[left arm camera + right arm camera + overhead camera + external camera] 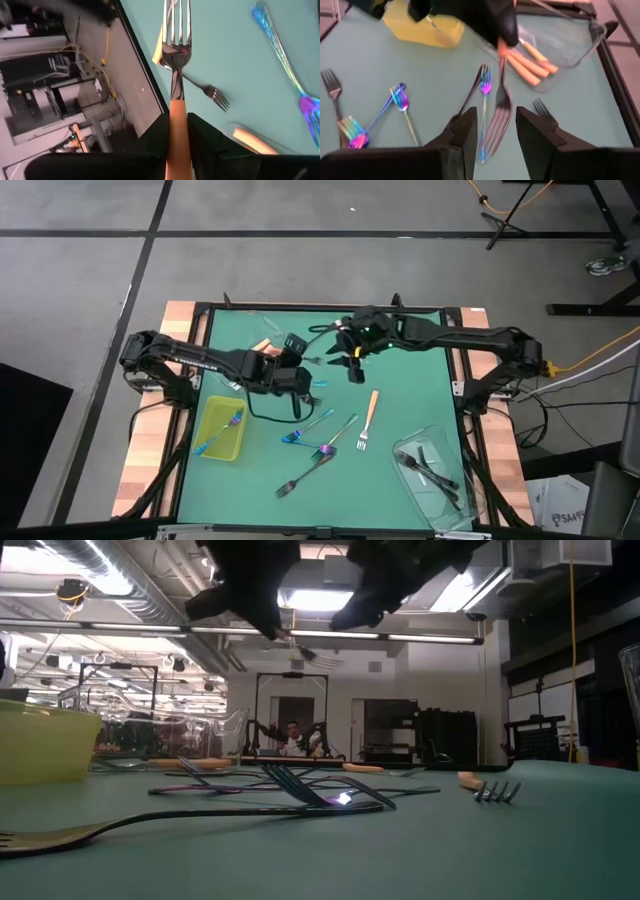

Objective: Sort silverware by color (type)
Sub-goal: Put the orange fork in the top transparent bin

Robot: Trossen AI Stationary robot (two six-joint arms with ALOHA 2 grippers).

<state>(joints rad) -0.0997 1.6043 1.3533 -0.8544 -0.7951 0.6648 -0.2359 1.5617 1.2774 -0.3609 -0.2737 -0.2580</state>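
While the high view shows both arms meeting mid-table | left wrist: left gripper (176,142) clamps orange-handled fork (176,65) by its stiff, slim, likely slippery handle | right wrist: right gripper (495,131) stands open above it.

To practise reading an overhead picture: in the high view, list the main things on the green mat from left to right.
Yellow tray → left hand, holding an orange fork → right hand → orange-handled fork lying on the mat → clear tub with dark forks.
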